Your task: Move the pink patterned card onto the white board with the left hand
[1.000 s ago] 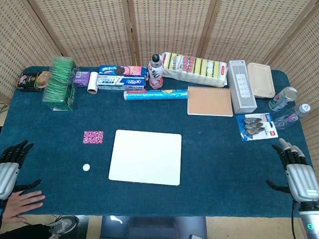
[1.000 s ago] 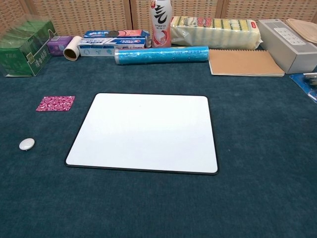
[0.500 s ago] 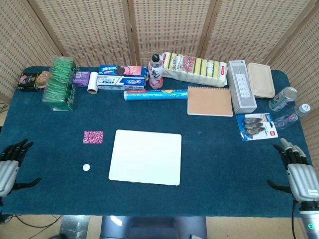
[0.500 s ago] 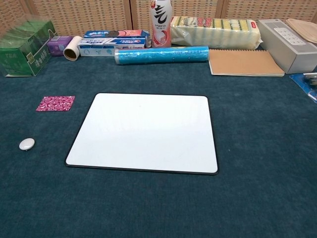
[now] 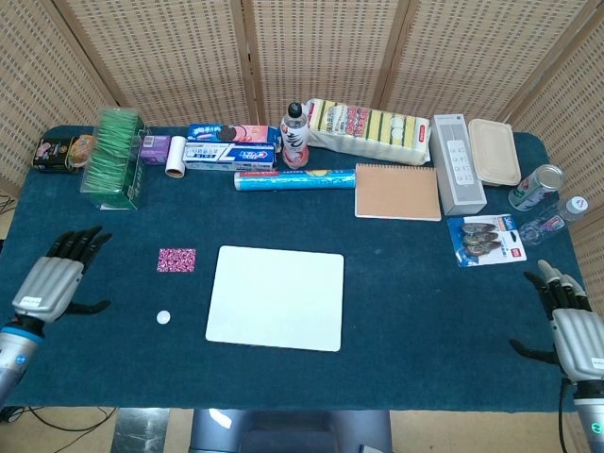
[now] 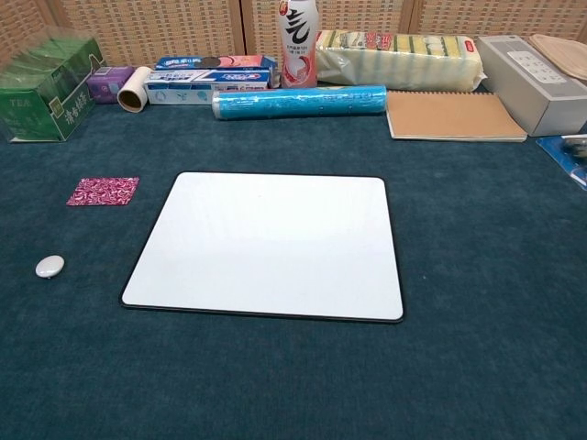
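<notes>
Head view: pink card flat on counter, left of centre, just beside white board left edge. Left robot hand at frame left, empty, fingers spread, nearer; card lies to its right. Right robot hand far lower right, also empty and spread.

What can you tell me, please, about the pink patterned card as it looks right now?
The pink patterned card is a small, thin rectangle printed with a dense pink-and-white pattern. It lies flat on the dark teal tablecloth, just left of the white board with a gap between them. Nothing touches it; the left hand is well apart.
</notes>
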Available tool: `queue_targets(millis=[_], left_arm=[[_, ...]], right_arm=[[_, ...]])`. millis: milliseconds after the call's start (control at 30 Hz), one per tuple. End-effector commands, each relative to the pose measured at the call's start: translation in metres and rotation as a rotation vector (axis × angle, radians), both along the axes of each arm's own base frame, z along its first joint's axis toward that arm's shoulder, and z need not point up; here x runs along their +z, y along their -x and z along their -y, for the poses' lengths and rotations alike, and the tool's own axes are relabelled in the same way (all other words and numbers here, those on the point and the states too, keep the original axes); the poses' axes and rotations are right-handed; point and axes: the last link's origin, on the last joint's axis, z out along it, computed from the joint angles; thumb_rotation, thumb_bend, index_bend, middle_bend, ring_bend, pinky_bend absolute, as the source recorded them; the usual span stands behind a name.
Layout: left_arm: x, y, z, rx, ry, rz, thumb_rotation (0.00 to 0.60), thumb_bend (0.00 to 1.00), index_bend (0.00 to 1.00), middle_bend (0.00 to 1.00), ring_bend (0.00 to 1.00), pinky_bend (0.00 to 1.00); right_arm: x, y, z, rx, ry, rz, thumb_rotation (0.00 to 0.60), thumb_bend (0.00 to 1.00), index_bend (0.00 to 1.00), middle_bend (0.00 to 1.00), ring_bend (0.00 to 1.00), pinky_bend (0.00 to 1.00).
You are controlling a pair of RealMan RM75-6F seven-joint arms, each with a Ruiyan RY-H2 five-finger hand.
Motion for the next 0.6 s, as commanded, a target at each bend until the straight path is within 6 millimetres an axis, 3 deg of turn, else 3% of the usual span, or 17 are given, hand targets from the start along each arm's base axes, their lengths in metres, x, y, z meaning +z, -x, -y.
queue_targets(millis=[33, 233, 600], left_arm=[[-0.011, -0.01, -0.027, -0.014, 0.009, -0.012, 0.6, 0.13, 0.09, 0.0, 0.0, 0.02], [-0.037, -0.02, -0.056, 0.039, 0.061, -0.018, 0.6, 0.16, 0.15, 0.0, 0.0, 0.02], [-0.076, -0.039, -0.084, 0.088, 0.084, -0.041, 0.6, 0.18, 0.22, 0.0, 0.0, 0.02]], right_arm=[[0.0, 0.001, 0.001, -0.003, -0.004, 0.001, 0.6, 0.0, 0.1, 0.0, 0.0, 0.0], [0.0, 0.002, 0.003, -0.007, -0.011, 0.002, 0.6, 0.0, 0.1, 0.0, 0.0, 0.0], [-0.001, 0.003, 0.008, 0.023, 0.052, -0.07, 0.6, 0.0, 0.1, 0.0, 0.0, 0.0]])
